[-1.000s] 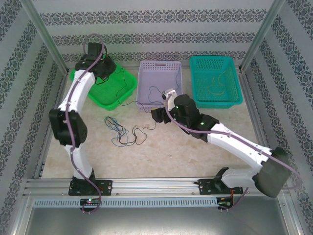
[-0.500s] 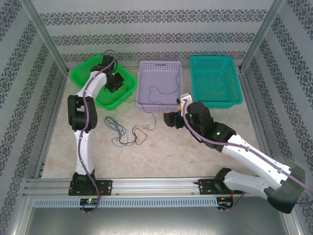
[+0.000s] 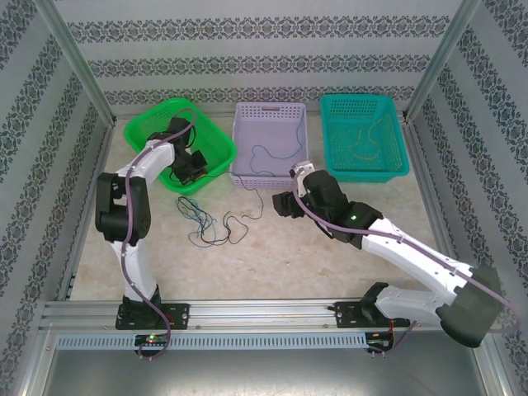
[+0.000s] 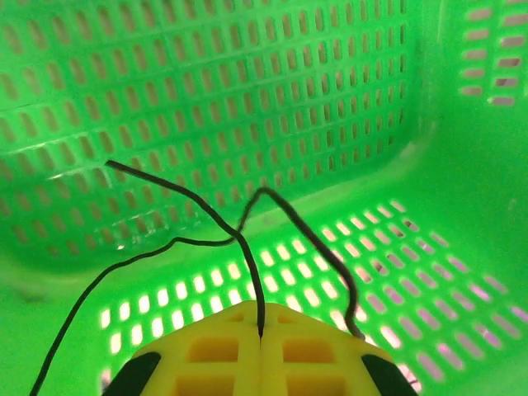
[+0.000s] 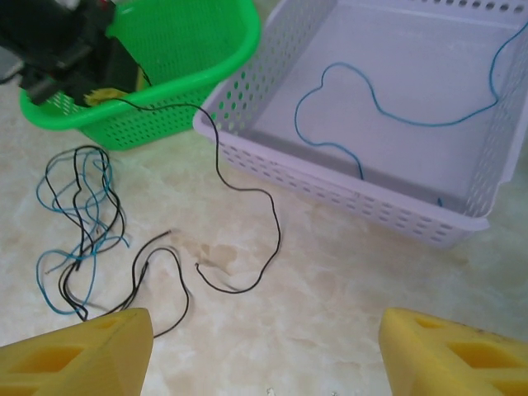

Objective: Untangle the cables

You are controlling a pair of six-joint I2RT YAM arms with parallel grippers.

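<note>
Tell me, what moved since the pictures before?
The left gripper, shut on a dark cable, swung from the far side of the green basket toward its near side. The right gripper, open, slid a little to the right. The tangle on the table and the blue cable in the purple basket stayed put.

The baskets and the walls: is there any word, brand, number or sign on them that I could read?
None: no readable text stands on anything here.
The green basket, the purple basket and the teal basket are plain perforated plastic; the wall stripes are ornament, not letters.
</note>
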